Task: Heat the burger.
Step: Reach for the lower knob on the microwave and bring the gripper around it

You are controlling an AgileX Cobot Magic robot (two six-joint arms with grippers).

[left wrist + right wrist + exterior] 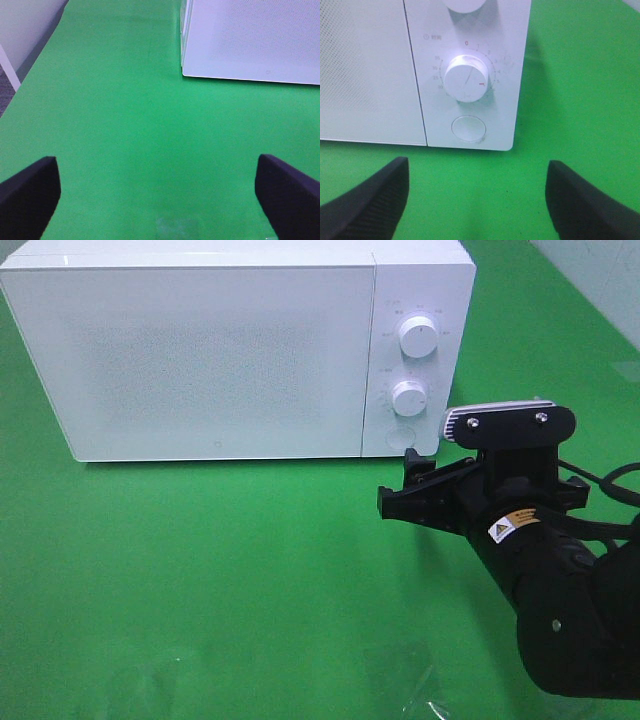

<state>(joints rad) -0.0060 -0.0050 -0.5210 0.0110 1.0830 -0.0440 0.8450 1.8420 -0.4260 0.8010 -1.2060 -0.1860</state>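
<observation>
**A:** Where's the burger, and what does it look like?

**B:** I can't tell. None of the views shows it. The microwave (215,350) is white and boxy and stands at the back of the green cloth (200,570). Its door (190,355) is shut, and the speckled front panel can't be seen through.

**A:** What's the right gripper doing?

**B:** The right gripper (398,480) is released, with its jaws spread wide and only bare cloth between them. It faces the control strip at the microwave's right end, low down by the front corner. From above, one black fingertip looks very close to that corner, but I can't tell if it touches. The wrist view shows cloth between the fingers (365,200) and the microwave.

**A:** What's on that strip?

**B:** An upper knob (417,336), a lower knob (466,78) ringed with numbers and bearing a small red mark, and a round button (468,128) under it. The gripper lines up roughly with the button.

**A:** And the left gripper?

**B:** The left gripper (157,200) is also released and holds nothing. Its two dark fingers stand far apart over plain green cloth. It is well short of the microwave, whose other front corner shows ahead of it. The high camera doesn't catch this arm.
</observation>
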